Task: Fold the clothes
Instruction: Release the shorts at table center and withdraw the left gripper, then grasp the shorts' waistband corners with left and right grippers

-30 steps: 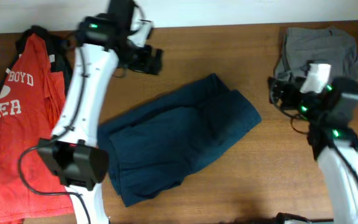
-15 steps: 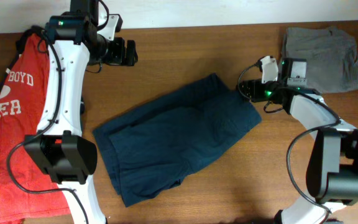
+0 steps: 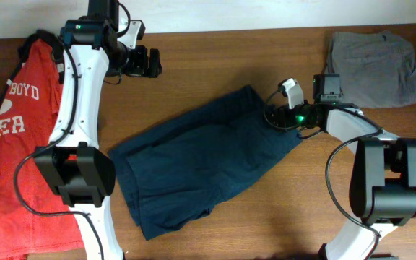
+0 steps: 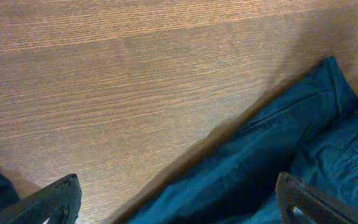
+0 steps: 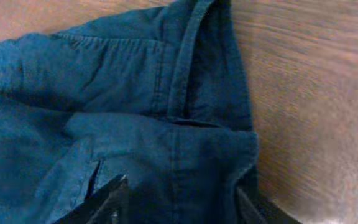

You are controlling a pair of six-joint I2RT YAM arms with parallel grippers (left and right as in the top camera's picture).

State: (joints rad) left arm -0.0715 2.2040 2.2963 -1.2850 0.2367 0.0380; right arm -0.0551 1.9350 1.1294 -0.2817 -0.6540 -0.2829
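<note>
Navy garment (image 3: 208, 162): rumpled, at the middle of the bench (image 3: 215, 50). Right claw (image 3: 273, 117): straddles its right corner; we cannot tell if it grips. Left claw (image 3: 149, 63): wide open, empty. Risk, we judge: pinching one layer only, dragging the garment askew.

Navy garment (image 3: 208, 162) at centre of table (image 3: 215, 65), right gripper (image 3: 274, 115) at its right corner; red T-shirt (image 3: 20, 144) along left edge; grey garment (image 3: 374, 61), far-right corner.

Matt navy cloth garment (image 3: 208, 162) on a smooth, fine-grained wooden table (image 3: 266, 217).
</note>
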